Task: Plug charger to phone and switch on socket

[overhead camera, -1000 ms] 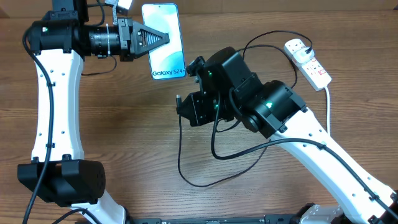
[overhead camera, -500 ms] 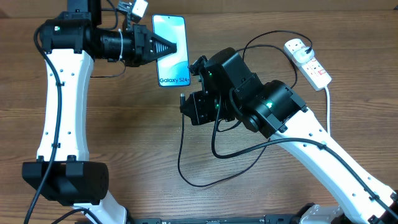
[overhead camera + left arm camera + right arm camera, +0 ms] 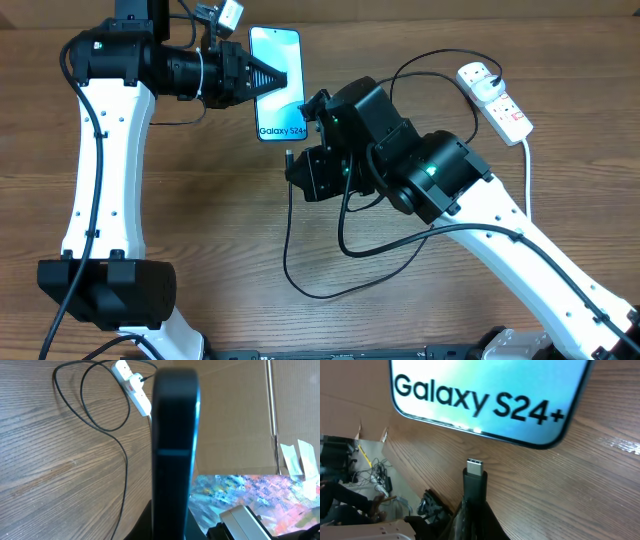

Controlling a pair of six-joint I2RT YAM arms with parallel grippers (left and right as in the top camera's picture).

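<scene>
The phone [image 3: 279, 85], bright cyan screen with "Galaxy S24+" text, is held off the table by my left gripper [image 3: 262, 76], shut on its edge. In the left wrist view the phone [image 3: 174, 450] stands edge-on between the jaws. My right gripper [image 3: 300, 170] is shut on the charger's connector end [image 3: 474, 482]. The silver tip [image 3: 474, 467] points at the phone's bottom edge [image 3: 485, 395] with a small gap between them. The black charger cable [image 3: 300, 270] loops over the table and runs to the white socket [image 3: 497, 100] at the far right.
Brown wooden table [image 3: 220, 230]. The socket's white lead [image 3: 527, 170] runs down the right side. The charger's cable loop [image 3: 100, 405] lies near the socket [image 3: 132, 387]. Cardboard wall [image 3: 235, 415] stands behind the table edge.
My left gripper has carried the phone to the right, toward the right gripper and the connector tip. The right arm has barely moved.
</scene>
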